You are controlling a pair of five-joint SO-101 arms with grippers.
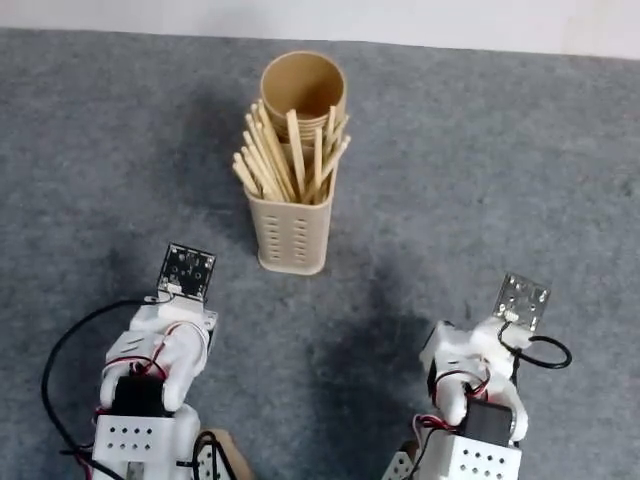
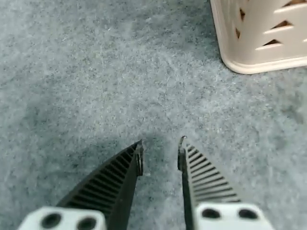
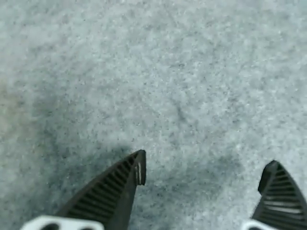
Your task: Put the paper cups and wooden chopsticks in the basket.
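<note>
Paper cups (image 1: 303,88) and wooden chopsticks (image 1: 280,165) already in basket (image 1: 292,240) — left gripper (image 2: 160,154) narrowly parted, right gripper (image 3: 205,166) wide, both empty — task looks done, nothing left to fetch.

Grey carpet-like table cover (image 1: 500,150), pale strip (image 1: 450,20) along its far edge.

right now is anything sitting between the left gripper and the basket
Nothing visible: bare grey carpet lies between the left gripper and the basket, which already holds the chopsticks and paper cups.
</note>
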